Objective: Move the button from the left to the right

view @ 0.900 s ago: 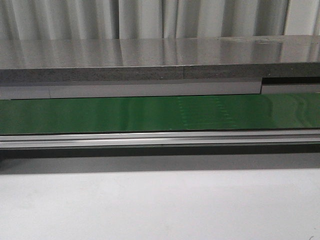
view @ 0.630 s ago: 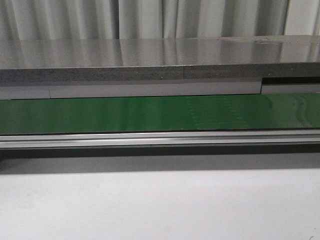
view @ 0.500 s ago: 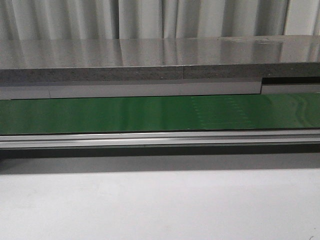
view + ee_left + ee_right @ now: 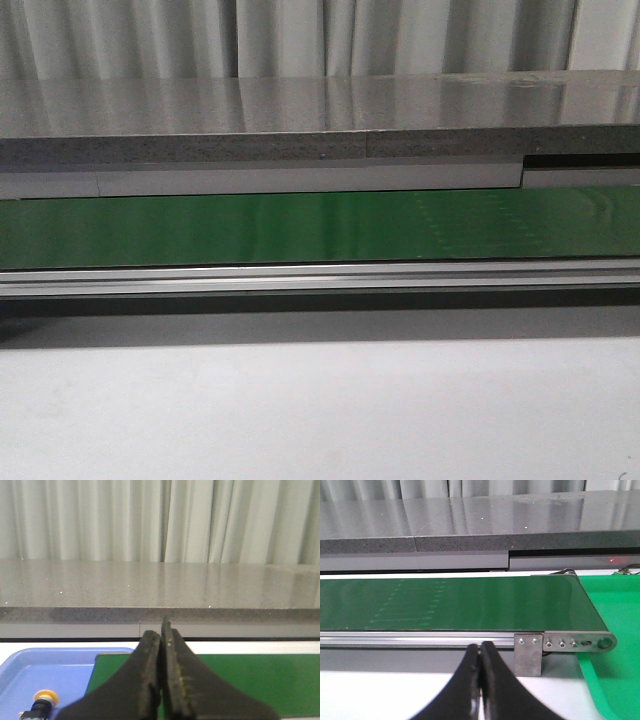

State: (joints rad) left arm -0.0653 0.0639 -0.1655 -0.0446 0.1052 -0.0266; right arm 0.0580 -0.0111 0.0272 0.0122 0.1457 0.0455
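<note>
**A:** ok so where's the button (image 4: 45,698) at? The front view shows just the green conveyor belt (image 4: 250,228), an aluminium rail (image 4: 300,277) along its near edge, the white table (image 4: 320,410) in front and a grey stone-look counter (image 4: 300,110) behind. No arms in that shot at all.

**B:** Check the left wrist view. Yellow-orange cap, black body, lying on its side in a light blue tray (image 4: 30,667) right at the belt's end. Only partly in frame, so I can't tell how it sits beyond that. Nothing is touching it.

**A:** And the left gripper (image 4: 161,645)?

**B:** Clenched, fingers pressed flat together with nothing between them. It hangs above the belt's end, just beside the tray.

**A:** Right gripper (image 4: 480,660) looks the same to me, pinched closed and empty.

**B:** Yep. It's over the white table in front of the rail, near the belt's other end where the metal roller bracket (image 4: 565,643) is. There's a bright green bin (image 4: 615,630) just past that end.
</note>
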